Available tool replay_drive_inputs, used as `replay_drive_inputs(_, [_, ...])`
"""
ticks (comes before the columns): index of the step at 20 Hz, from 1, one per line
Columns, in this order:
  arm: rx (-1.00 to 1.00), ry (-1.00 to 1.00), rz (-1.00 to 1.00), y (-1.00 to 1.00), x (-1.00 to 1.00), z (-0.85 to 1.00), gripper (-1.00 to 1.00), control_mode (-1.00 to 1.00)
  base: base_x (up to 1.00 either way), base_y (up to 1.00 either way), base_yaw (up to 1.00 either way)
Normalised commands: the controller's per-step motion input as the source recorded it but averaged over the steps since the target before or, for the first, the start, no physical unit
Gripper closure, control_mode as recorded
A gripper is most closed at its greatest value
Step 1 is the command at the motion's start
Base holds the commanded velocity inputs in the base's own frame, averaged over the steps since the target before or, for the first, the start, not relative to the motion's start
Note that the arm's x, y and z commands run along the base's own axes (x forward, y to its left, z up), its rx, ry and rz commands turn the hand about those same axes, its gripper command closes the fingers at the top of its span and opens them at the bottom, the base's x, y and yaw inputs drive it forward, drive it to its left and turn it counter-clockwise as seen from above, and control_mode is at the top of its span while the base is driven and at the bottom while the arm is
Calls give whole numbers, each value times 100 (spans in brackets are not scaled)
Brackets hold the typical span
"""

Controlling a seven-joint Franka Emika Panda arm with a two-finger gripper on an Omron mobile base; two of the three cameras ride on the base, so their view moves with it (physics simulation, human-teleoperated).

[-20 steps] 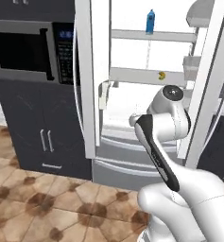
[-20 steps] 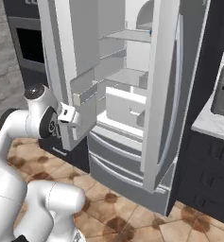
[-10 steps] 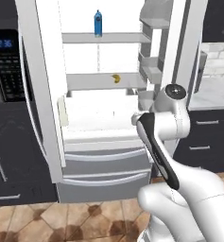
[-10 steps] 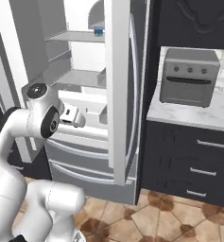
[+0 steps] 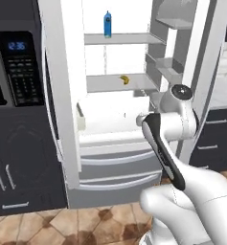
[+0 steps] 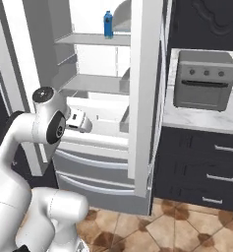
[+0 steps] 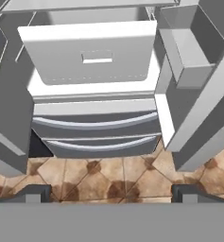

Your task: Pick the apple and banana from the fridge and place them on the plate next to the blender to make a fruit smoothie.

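The banana lies on the fridge middle shelf, above and ahead of the gripper, long axis across the shelf; jaws stand wide apart, holding nothing.

Even rendered light, soft blur throughout, faint shadows, no glare.

Counted: one fridge, doors open; one banana; one blue bottle. One microwave, one toaster oven. Two grey lower fridge drawers; one white drawer above them.
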Motion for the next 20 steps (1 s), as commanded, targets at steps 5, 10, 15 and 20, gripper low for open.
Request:
replay_drive_inputs(5, [0, 0, 0, 0, 0, 0, -100, 100, 64, 36, -19])
replay_drive_inputs(10, [0, 0, 0, 0, 0, 0, -100, 100, 64, 30, -15])
replay_drive_inputs(15, [0, 0, 0, 0, 0, 0, -100, 100, 65, 29, -15])
replay_drive_inputs(20, [0, 0, 0, 0, 0, 0, -100, 100, 58, 31, -15])
